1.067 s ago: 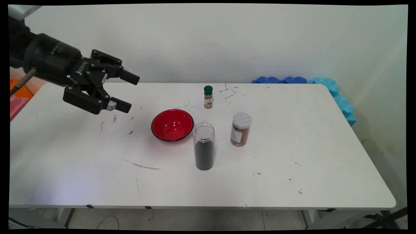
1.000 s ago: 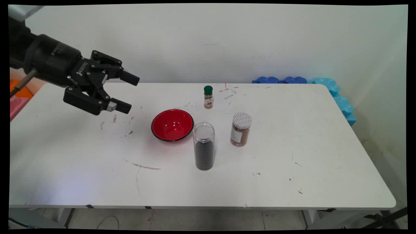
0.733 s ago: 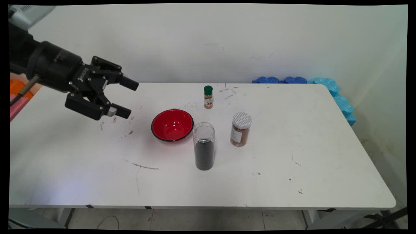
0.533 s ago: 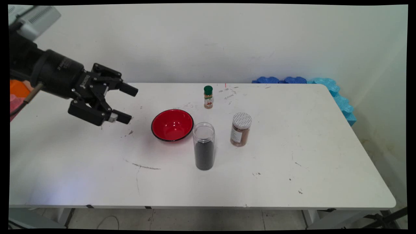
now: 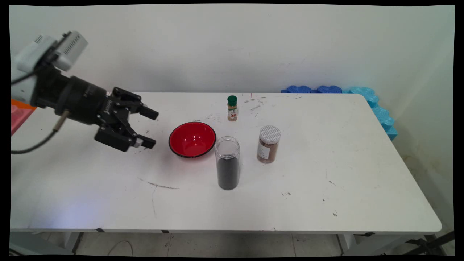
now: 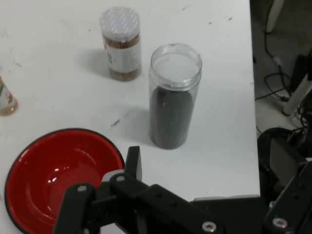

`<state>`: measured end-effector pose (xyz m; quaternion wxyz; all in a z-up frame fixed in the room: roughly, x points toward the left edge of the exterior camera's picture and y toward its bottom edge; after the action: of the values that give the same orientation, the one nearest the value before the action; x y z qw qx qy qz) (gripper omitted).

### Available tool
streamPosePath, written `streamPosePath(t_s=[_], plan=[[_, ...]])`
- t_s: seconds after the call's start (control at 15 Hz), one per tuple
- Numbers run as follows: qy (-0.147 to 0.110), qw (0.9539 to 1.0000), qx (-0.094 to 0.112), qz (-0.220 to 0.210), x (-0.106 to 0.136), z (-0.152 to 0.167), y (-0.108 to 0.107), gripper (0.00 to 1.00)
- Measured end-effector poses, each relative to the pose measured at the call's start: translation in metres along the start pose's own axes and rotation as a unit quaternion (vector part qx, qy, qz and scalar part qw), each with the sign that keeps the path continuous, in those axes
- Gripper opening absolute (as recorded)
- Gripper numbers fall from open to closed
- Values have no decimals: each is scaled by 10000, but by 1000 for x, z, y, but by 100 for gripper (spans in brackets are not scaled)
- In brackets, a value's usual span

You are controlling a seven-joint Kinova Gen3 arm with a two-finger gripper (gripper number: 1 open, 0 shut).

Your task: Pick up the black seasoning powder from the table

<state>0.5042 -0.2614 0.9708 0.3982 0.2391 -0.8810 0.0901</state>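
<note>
end effector (image 5: 152,127): fingers spread wide, empty, above white bench (image 5: 326,188) | nearest: round red black-rimmed bowl (image 5: 192,139), just ahead of fingertips | clear open-topped jar of dark grains (image 5: 227,163) upright, just beyond bowl

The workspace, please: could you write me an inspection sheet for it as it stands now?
Surface: white table, scuffed and marked.
Things: red bowl, empty; clear jar, open, part full of dark grains; white-lidded jar; green-capped bottle; all upright, apart.
Clutter: nothing seen.
Gripper: gripper open, empty, above the table left of the bowl.
Cables: black cable hanging from the arm.
Surroundings: white wall; blue foam at the table's far right.
</note>
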Motion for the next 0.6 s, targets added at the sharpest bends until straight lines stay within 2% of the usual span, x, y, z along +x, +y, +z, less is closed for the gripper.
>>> streamPosePath(t_s=[0.27,0.6], plan=[[-66,9999,81,-79,-6,31,1,100],[-49,9995,222,-201,0,82,1,100]])
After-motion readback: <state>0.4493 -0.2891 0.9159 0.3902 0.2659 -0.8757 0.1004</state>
